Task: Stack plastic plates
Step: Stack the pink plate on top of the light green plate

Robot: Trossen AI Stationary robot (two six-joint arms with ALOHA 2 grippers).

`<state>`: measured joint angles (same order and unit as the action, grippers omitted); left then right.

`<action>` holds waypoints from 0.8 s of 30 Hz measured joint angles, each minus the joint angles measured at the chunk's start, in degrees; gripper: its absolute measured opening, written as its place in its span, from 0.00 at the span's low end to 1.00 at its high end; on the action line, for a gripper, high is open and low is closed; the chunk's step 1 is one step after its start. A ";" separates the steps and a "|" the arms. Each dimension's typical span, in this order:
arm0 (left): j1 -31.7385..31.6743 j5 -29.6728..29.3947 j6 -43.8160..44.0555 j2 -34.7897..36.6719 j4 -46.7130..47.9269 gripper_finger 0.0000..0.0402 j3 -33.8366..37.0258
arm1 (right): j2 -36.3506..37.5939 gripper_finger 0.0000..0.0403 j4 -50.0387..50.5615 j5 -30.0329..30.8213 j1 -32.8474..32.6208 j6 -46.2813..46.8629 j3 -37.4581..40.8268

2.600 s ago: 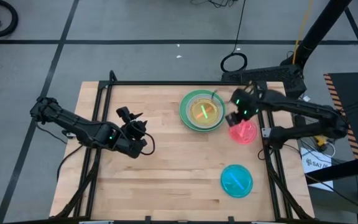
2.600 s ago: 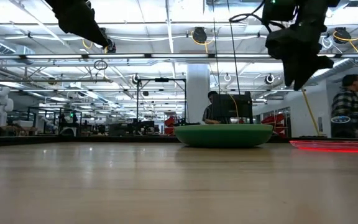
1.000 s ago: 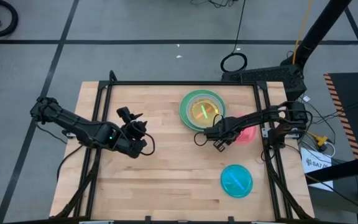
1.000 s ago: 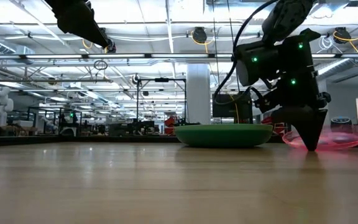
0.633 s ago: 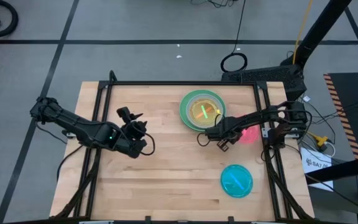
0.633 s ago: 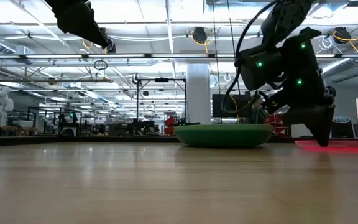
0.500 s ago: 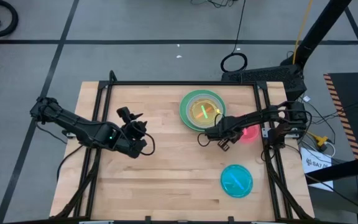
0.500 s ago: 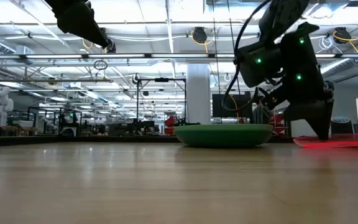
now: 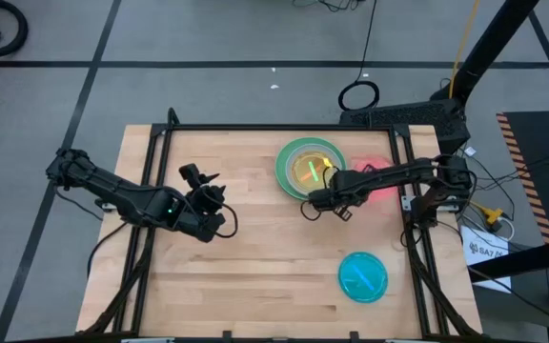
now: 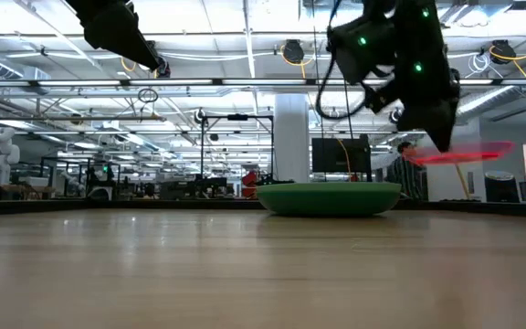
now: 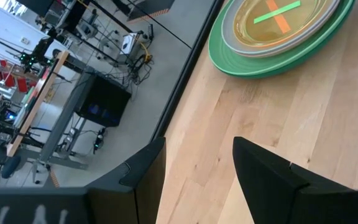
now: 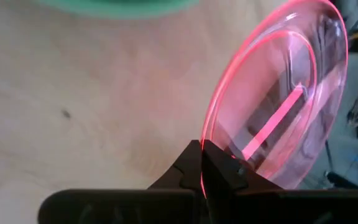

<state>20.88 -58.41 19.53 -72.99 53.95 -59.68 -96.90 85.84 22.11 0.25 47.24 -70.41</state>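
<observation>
A stack of plates rests on the table at the far middle, dark green at the bottom and translucent lime and orange on top; it also shows in the low view and the left wrist view. My right gripper is shut on the hot pink plate, just right of the stack and above the table. A cyan plate lies flat near the front right. My left gripper is open and empty above the table's left half; its fingers stand apart in its own wrist view. My right gripper pinches the hot pink plate's rim between its two fingers, on the side toward the stack. The fingers come from above, pointing down. The plate is lifted clear of the table and lies nearly level, reaching out from the fingers toward the table's right edge.
A black frame runs along the table's far, left and right edges. There is bare wood between the two arms and along the near edge. A person stands in the room behind the table.
My right gripper, shut on the hot pink plate's rim, has risen and gone a little toward the far edge. The plate was tipped up by that rim, then lay almost flat on the table, and is now lifted clear beside the stack.
</observation>
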 joint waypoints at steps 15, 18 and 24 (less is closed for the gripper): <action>0.00 -0.02 -0.37 0.00 0.00 0.48 0.00 | 0.04 0.00 -26.34 -1.95 3.92 -22.57 -10.21; 0.00 -0.02 -0.37 0.00 0.00 0.48 0.00 | 0.04 0.00 -33.33 -4.70 5.44 -26.69 -10.23; 0.00 -0.02 -0.36 0.00 0.00 0.48 0.00 | 0.04 0.00 -35.69 -5.88 7.88 -29.89 -10.21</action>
<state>20.88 -58.43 19.17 -72.99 53.95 -59.68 -96.86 50.15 16.23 8.13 17.35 -80.62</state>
